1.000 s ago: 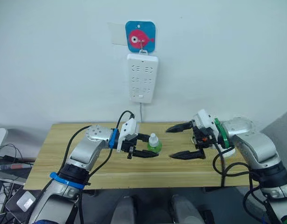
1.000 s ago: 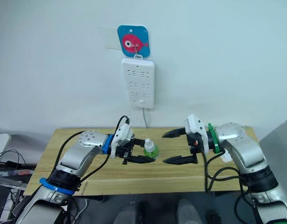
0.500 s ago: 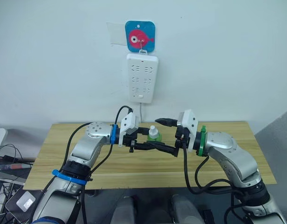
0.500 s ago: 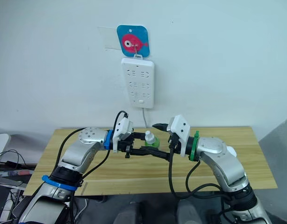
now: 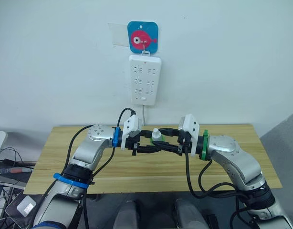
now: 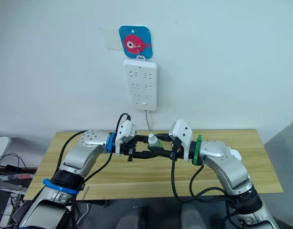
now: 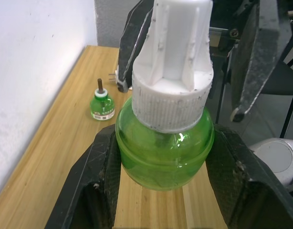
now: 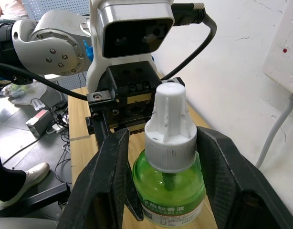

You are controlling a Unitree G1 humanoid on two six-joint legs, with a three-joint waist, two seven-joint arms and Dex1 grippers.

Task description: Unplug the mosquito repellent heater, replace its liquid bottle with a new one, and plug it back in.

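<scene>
My left gripper [image 5: 155, 144] is shut on the green body of a liquid bottle [image 7: 164, 149] with a white ribbed cap [image 8: 169, 129], held upright above the table. My right gripper [image 5: 167, 141] faces it from the other side, its fingers open and standing on either side of the cap and upper body without a firm hold. A second small green bottle [image 7: 101, 105] with a bare wick stands on the wooden table [image 5: 60, 160]. The white mosquito repellent heater [image 6: 235, 154] lies on the table behind my right arm, mostly hidden.
A white power strip [image 5: 145, 79] hangs on the wall under a blue fish hook [image 5: 143, 36], its cord running down behind the table. Cables and clutter lie on the floor at the left.
My right gripper has moved left onto the bottle and its fingers have narrowed around the cap. The left gripper has moved the bottle slightly and now holds it still.
</scene>
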